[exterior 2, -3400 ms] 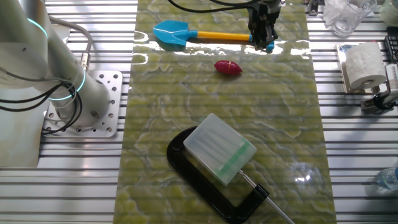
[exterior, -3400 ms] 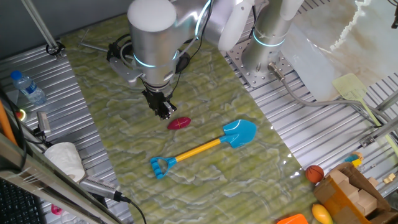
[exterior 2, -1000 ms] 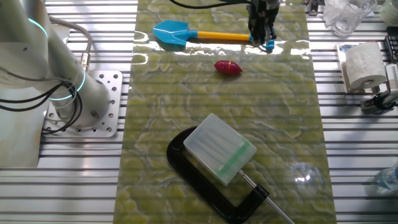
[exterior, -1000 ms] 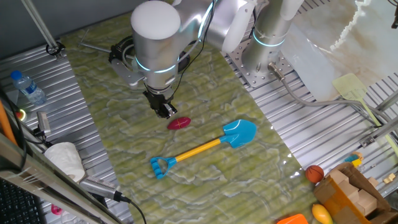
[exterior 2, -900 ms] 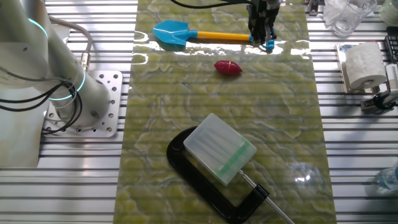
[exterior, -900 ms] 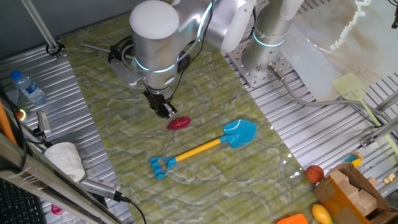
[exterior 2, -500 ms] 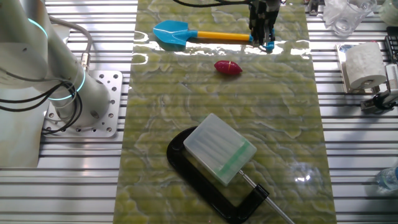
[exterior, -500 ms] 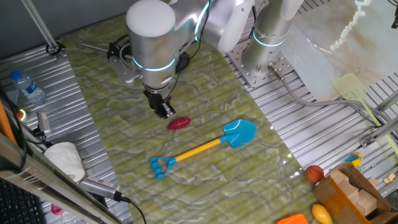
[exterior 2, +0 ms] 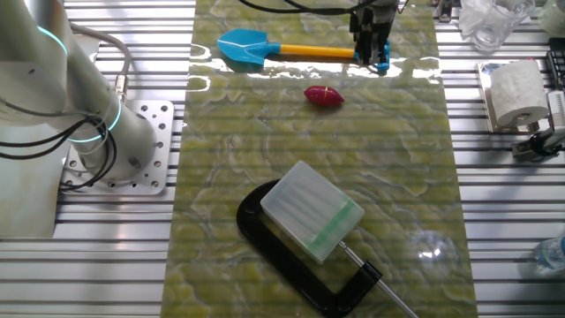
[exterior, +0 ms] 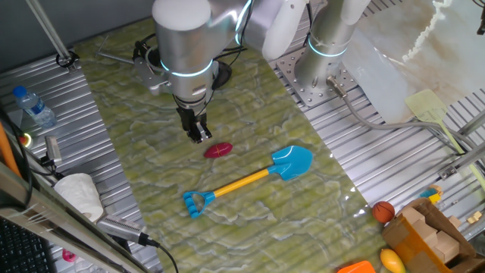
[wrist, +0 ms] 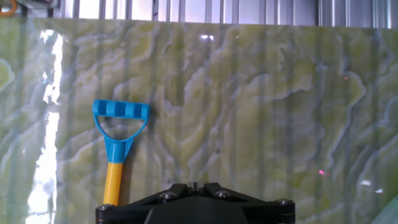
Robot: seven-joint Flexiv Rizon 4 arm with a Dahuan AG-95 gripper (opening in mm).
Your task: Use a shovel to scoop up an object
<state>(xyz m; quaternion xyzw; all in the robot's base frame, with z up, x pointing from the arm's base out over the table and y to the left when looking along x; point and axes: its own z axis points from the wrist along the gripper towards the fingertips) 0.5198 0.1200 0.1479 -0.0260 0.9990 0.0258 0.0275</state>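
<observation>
Your pincer (exterior: pixel 199 136), fingers pressed together, hangs empty above the tabletop (exterior: pixel 250 220); below lie one blue-bladed, yellow-shafted plastic shovel (exterior: pixel 250 180) and one dark red oval piece (exterior: pixel 217 150).

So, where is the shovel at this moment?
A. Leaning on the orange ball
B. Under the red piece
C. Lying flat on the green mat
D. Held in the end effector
C: the shovel lies flat on the green mat, apart from the end effector, which holds nothing.

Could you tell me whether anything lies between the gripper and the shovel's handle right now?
Nothing visible does. The gripper hangs above the green mat, and the shovel lies in the open with its D-shaped end unobstructed; the red object sits off to the side.
</observation>
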